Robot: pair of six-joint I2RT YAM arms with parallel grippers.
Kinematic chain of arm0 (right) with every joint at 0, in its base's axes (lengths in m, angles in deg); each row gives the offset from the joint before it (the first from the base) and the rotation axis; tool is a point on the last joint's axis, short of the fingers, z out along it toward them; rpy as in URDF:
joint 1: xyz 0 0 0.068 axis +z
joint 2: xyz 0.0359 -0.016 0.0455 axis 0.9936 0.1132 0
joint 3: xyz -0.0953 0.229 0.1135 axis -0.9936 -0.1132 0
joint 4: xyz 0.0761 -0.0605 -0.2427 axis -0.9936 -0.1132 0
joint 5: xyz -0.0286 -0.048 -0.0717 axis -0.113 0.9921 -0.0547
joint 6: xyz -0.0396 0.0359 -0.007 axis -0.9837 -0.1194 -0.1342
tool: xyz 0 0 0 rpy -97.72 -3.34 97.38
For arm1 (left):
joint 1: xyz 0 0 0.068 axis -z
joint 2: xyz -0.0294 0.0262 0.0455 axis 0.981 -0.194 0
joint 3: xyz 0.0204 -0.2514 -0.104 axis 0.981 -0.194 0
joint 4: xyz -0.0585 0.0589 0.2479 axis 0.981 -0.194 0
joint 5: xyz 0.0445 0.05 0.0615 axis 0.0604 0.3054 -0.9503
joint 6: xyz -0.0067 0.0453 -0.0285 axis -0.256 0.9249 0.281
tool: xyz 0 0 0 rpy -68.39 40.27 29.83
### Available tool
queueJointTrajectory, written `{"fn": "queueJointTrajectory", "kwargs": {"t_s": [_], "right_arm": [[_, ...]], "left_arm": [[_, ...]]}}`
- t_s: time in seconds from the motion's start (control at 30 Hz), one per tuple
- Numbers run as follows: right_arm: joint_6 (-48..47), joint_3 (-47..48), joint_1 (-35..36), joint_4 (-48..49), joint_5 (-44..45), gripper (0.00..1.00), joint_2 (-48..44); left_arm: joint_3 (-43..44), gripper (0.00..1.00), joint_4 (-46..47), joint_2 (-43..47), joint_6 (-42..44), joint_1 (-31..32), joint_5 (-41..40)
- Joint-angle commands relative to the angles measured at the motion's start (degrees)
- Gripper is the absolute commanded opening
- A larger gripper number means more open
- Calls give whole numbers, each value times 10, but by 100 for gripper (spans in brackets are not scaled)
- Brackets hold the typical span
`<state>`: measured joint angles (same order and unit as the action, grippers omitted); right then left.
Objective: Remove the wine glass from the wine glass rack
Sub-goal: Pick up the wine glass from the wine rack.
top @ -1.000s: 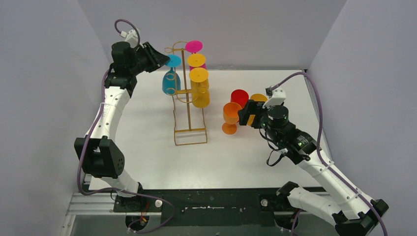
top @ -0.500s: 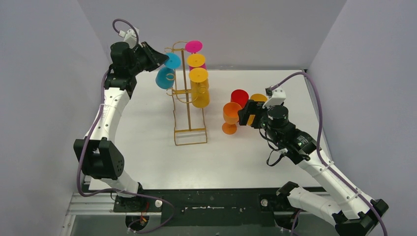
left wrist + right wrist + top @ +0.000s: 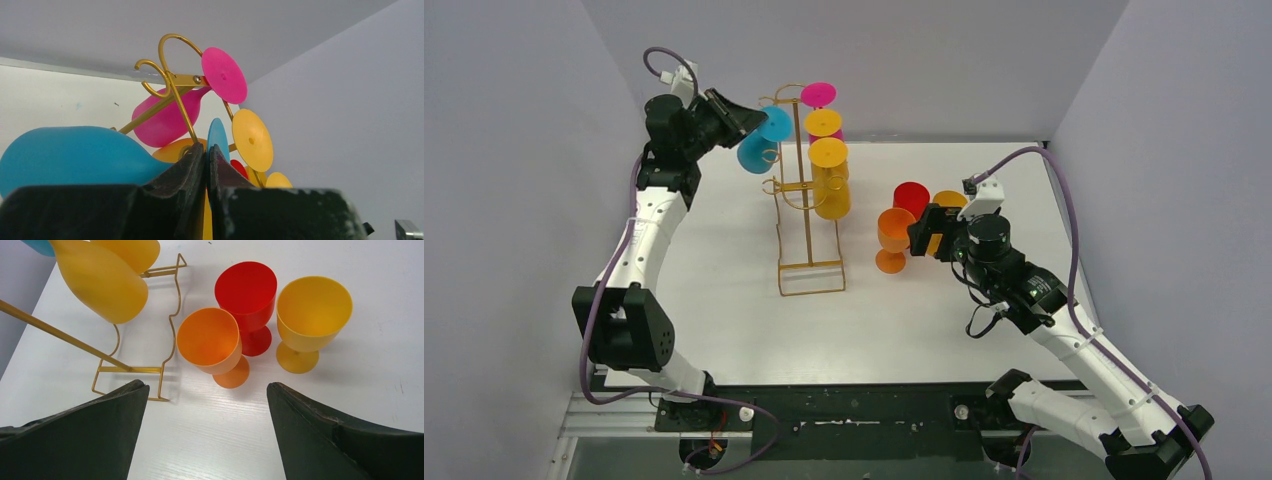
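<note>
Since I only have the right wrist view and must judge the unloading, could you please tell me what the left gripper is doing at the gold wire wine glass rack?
Observer: The left gripper is shut on the blue plastic wine glass, on the edge of its round foot.
Operator: Thank you. How does that glass sit?
Observer: From above it is tilted, with its bowl out to the left of the gold wire wine glass rack, up by the upper hooks. I cannot tell whether it is clear of them.
Operator: Does anything else hang there that I cannot see?
Observer: Yes, a pink plastic wine glass hangs upside down at the rack's top.
</note>
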<state>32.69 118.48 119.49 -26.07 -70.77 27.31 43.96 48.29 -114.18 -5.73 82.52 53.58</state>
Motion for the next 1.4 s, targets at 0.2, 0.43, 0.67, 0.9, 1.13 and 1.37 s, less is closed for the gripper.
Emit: {"fn": "queueJointTrajectory", "kwargs": {"t_s": [0.2,0.43,0.67,0.9,1.13,1.37], "right_arm": [[-19,22,-2,3,-1,93,1],[-13,20,-3,2,-13,94,8],[-10,22,-3,5,-16,94,8],[0,17,-2,9,-11,94,4],[2,20,-3,5,-7,95,-2],[7,19,-3,11,-24,95,-18]], "left_arm": [[-27,0,103,23,-96,-27,33],[-52,0,135,40,-120,-32,29],[-74,0,184,49,-151,-52,32],[-96,0,224,55,-176,-62,43],[-93,0,196,70,-142,-71,40],[-121,0,162,130,-58,-81,49]]}}
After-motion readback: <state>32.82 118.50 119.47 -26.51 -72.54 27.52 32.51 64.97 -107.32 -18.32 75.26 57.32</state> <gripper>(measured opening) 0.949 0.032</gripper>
